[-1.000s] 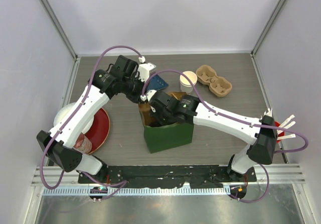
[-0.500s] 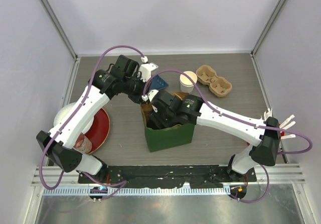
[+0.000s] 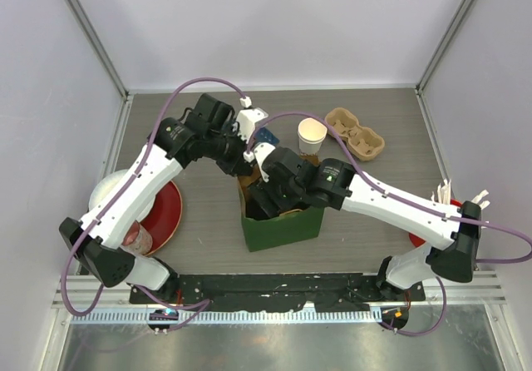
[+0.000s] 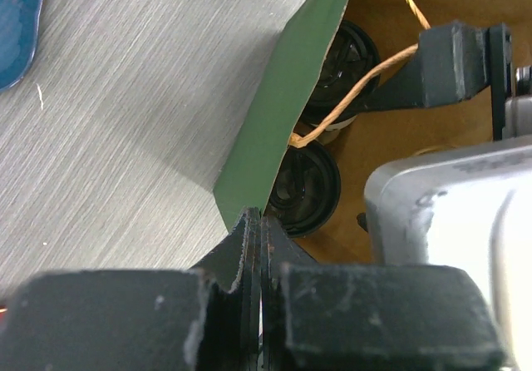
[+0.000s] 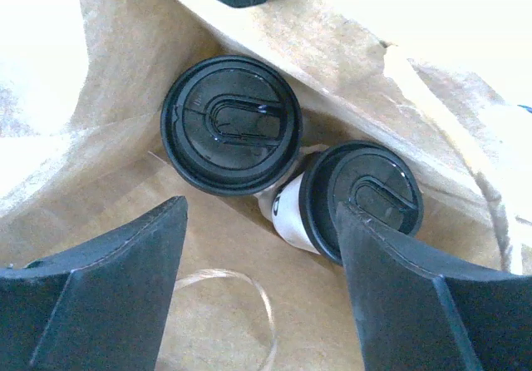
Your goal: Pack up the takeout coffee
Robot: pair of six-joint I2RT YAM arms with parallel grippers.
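Right fingers [image 5: 91, 296] apart above two lidded cups [image 5: 230, 124] in bag [image 5: 224, 246]

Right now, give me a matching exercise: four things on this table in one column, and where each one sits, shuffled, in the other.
Things:
1. two cream paper cups with black plastic lids
2. lidless cream paper cup
3. brown moulded cardboard cup carrier
4. round red plate

Places:
A. back right of the grey table
B. left side of the table
C. inside the green paper bag
D. standing just left of the carrier

Pairs: 1-C, 2-D, 3-A, 4-B.
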